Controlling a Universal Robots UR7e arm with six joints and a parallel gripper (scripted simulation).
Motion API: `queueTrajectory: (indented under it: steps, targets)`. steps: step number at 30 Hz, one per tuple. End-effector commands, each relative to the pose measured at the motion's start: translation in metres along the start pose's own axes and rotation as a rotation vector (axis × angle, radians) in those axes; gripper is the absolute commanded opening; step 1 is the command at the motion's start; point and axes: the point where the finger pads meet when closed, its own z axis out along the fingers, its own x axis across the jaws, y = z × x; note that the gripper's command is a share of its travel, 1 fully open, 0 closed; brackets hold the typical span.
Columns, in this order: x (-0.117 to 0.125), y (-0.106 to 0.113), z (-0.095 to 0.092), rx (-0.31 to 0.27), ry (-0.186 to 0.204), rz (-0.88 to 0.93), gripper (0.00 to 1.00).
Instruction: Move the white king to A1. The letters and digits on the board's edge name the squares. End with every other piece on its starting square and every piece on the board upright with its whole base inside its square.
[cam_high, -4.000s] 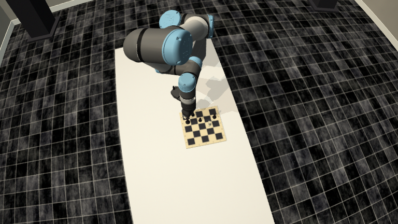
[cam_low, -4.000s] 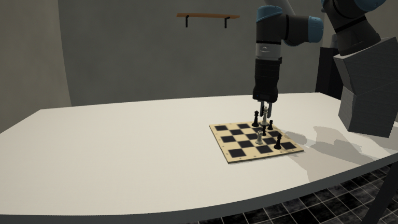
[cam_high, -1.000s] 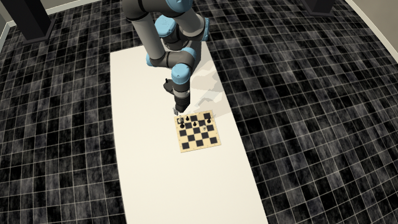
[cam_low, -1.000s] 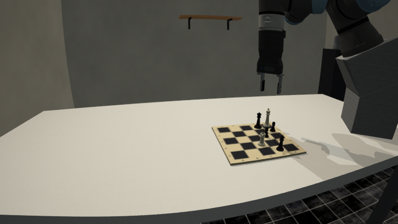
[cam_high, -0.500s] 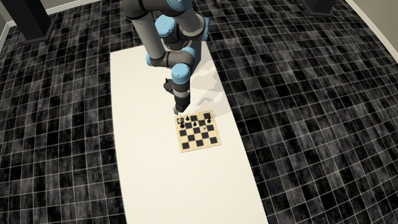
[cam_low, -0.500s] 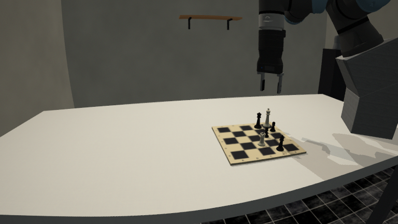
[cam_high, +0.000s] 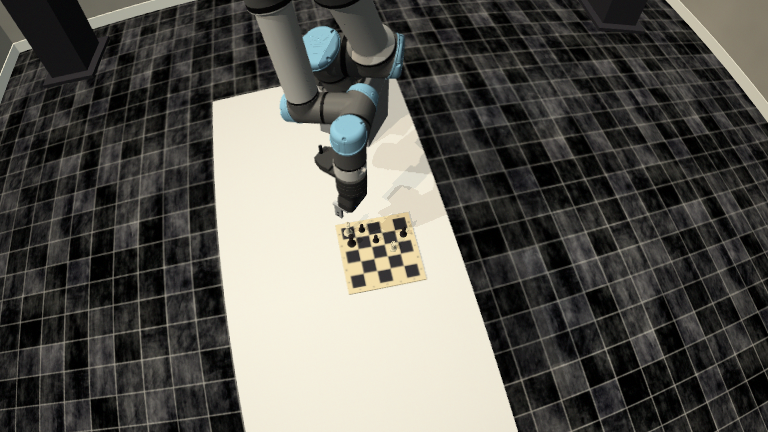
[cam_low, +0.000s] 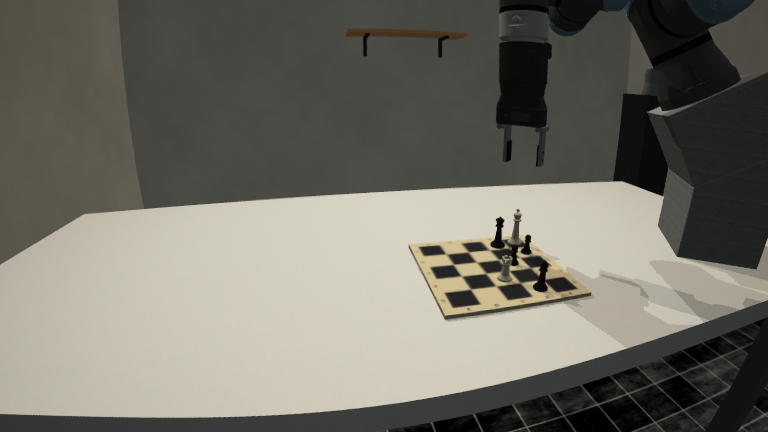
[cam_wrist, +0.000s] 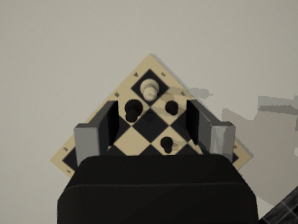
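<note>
The small chessboard lies on the white table. The white king stands upright on the dark corner square at the board's far corner; it shows in the top view and in the wrist view. A white rook stands near the board's middle. Several black pieces stand around them, among them a tall one beside the king. My gripper hangs open and empty high above the king's corner, fingers apart, and also shows in the top view.
The robot's grey base block stands at the table's right end. A wooden shelf hangs on the back wall. The board sits near the table's right edge.
</note>
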Motion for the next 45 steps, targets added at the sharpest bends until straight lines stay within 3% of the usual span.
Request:
queueTrajectory:
  steps: [1, 15, 45]
  targets:
    - [0.0, 0.0, -0.014, -0.001, -0.002, 0.0, 1.0]
    - [0.0, 0.0, -0.033, -0.001, -0.002, 0.0, 1.0]
    - [0.0, 0.0, -0.034, -0.001, -0.002, 0.0, 1.0]
